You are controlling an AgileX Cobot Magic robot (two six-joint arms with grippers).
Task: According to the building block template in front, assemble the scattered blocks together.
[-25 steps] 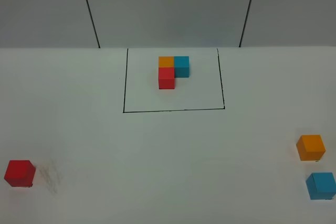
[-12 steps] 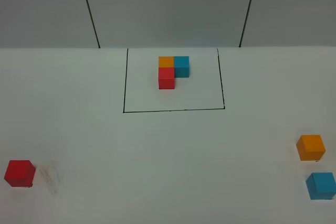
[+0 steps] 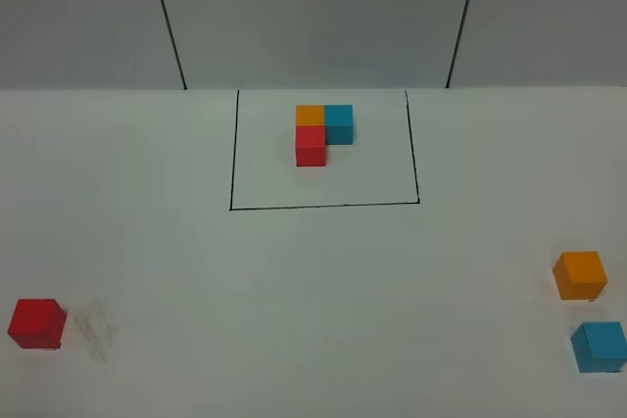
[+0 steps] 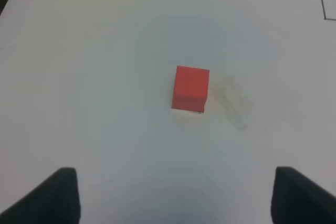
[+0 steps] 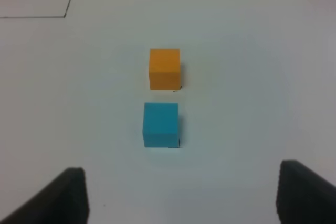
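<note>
Left pincer: jaws spread wide, only the two dark fingertips in view, nothing between them, touching nothing. It hangs over the counter, pointed at the red cube, which sits ahead of the tips and well apart from them.

Right pincer: also wide open and empty. Ahead of it lie the blue cube and, just past that, the orange cube. The two are in line, near each other but not touching.

Both pincers show only in the wrist views, so the arms' pose beyond the tips cannot be told.

High view: red cube near the front left corner. Orange cube and blue cube are by the right edge, the blue one nearer the front right corner. The template lies at the middle of the back edge, a black-lined rectangle holding an L of three touching cubes. The wrist views catch only bits of its frame line, the right one also slivers of its cubes.
</note>
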